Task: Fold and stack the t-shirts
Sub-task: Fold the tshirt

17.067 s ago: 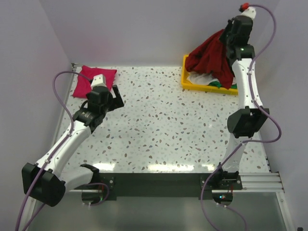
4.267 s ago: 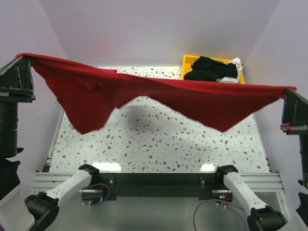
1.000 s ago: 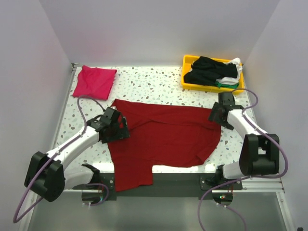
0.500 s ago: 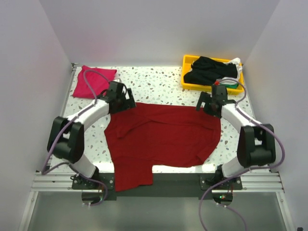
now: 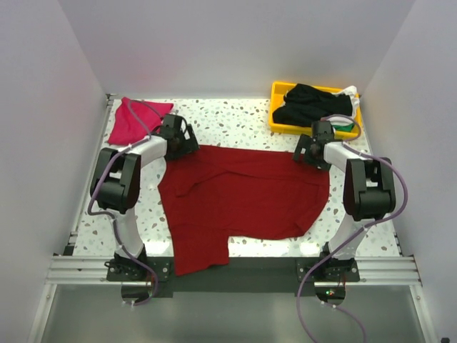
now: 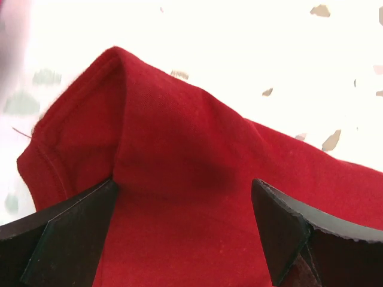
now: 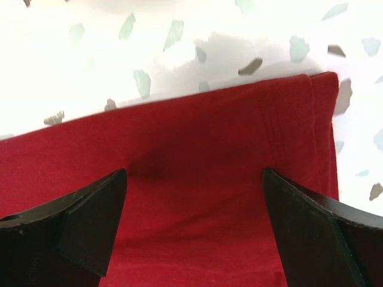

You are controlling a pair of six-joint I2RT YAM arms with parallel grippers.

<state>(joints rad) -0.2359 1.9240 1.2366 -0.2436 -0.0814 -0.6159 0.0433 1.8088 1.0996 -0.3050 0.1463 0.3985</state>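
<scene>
on the bench, a dark red shirt spread between two open hands

at the far left corner of the speckled bench (image 5: 243,118) lies a magenta-pink shirt (image 5: 139,121), folded into a small flat square. just right of it the left hand (image 5: 182,139) is down at the far left corner of the dark red shirt (image 5: 243,196). in the left wrist view this hand (image 6: 184,185) has its fingers (image 6: 66,239) spread wide, gripping nothing, with the shirt's hemmed corner (image 6: 90,137) lying between them, one edge rolled up in a ridge.

the dark red shirt lies spread open across the middle of the bench, mildly wrinkled, and its near left part hangs over the bench's near edge.

the right hand (image 5: 312,148) sits at the shirt's far right corner. in the right wrist view it (image 7: 194,173) is likewise wide open and holds nothing, the cloth's edge (image 7: 239,107) flat on the bench between the fingers (image 7: 311,233).

at the far right stands a yellow tray (image 5: 278,127) holding a black shirt (image 5: 310,103), with bits of white cloth (image 5: 348,91) and green cloth (image 5: 348,127) showing.
</scene>
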